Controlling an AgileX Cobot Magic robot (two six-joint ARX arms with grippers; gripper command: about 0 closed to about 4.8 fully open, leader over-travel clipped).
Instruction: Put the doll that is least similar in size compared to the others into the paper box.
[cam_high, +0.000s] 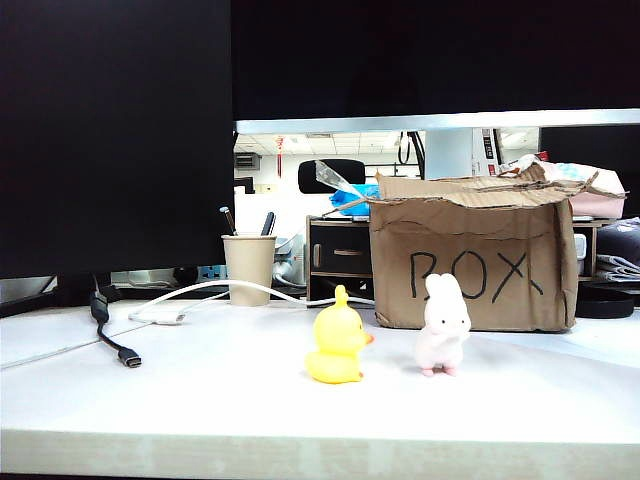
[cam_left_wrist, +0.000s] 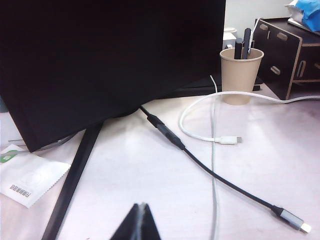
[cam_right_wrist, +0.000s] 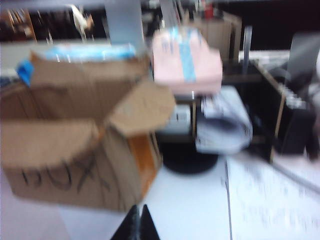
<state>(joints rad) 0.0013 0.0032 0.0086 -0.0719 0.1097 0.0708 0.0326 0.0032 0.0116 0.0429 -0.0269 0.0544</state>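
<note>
Right claw (cam_right_wrist: 138, 220), closed, near paper box (cam_right_wrist: 65, 150).

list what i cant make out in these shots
- Small white doll: in neither wrist view.
- Right wrist view: motion blur smears the box lettering.
- Left claw and right claw: only shut tips show, cut off by the frame edge; absent from the exterior view.

The right wrist view is showing everything motion-blurred: the paper box (cam_right_wrist: 75, 150) and its lettering are smearing. Both grippers, left gripper (cam_left_wrist: 139, 222) and right gripper (cam_right_wrist: 137, 222), are being cropped at six o'clock, only closed tips showing.
</note>
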